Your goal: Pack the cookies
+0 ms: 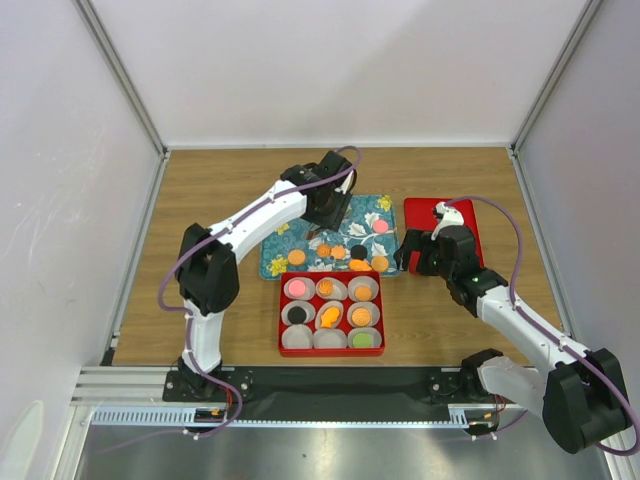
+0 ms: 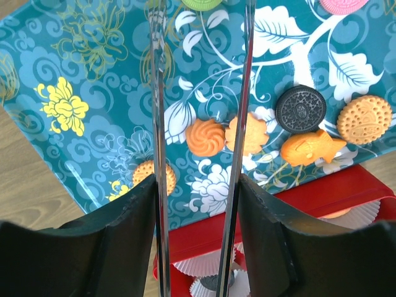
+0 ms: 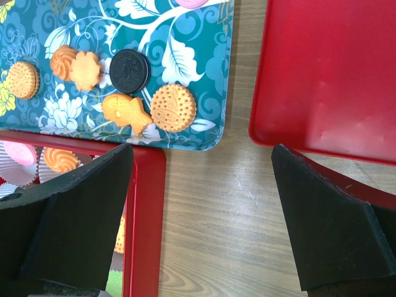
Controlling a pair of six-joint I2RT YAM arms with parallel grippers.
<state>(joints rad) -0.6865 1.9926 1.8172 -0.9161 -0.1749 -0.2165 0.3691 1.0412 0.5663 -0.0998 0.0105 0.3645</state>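
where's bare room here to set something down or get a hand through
Bare wood lies left of the teal tray and red box, and behind the tray. The red lid looks bare inside. Crowded: cookies along the tray's near edge, and the narrow tray-lid gap, where the right gripper hovers.
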